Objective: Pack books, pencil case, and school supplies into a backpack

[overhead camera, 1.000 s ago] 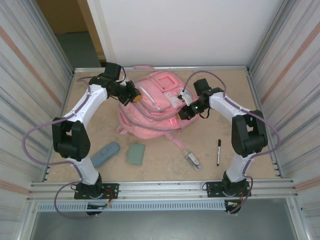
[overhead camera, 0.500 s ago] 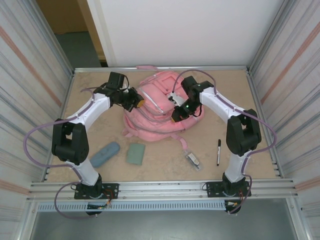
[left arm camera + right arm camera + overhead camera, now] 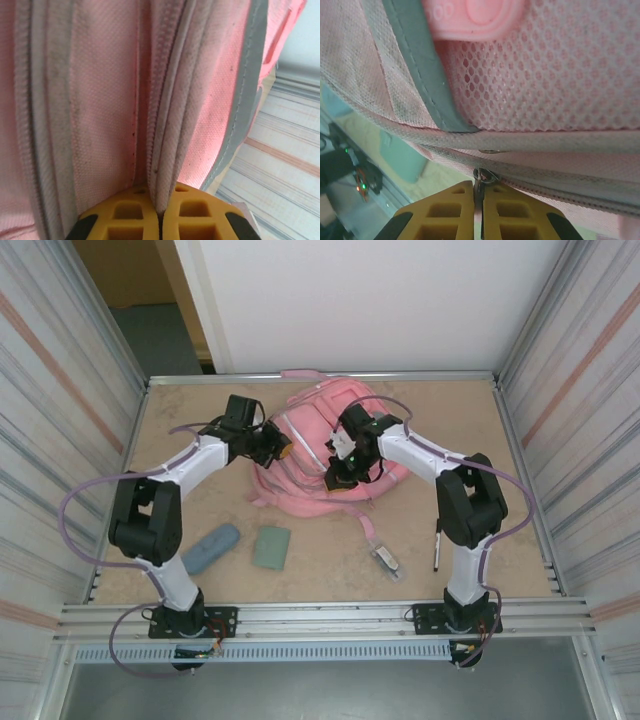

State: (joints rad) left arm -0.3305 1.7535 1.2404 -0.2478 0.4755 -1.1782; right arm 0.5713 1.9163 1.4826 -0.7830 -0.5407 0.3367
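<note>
The backpack [image 3: 300, 478] is lying at the table's far centre. The left gripper [image 3: 278, 448] is pinching its left zipper seam [image 3: 156, 150]. The right gripper [image 3: 337, 478] is clamping the zipper pull [image 3: 481, 176]. The track appears to be running leftward between the 2 grippers.

Backpack [image 3: 300, 495] hogs the middle-back of the desk [image 3: 470, 415]. Back corners on both sides are wide open. The near strip's cluttered: pouch [image 3: 211, 548], green book [image 3: 272, 547], strap [image 3: 365, 528], clear item [image 3: 386, 561], pen [image 3: 437, 556].
</note>
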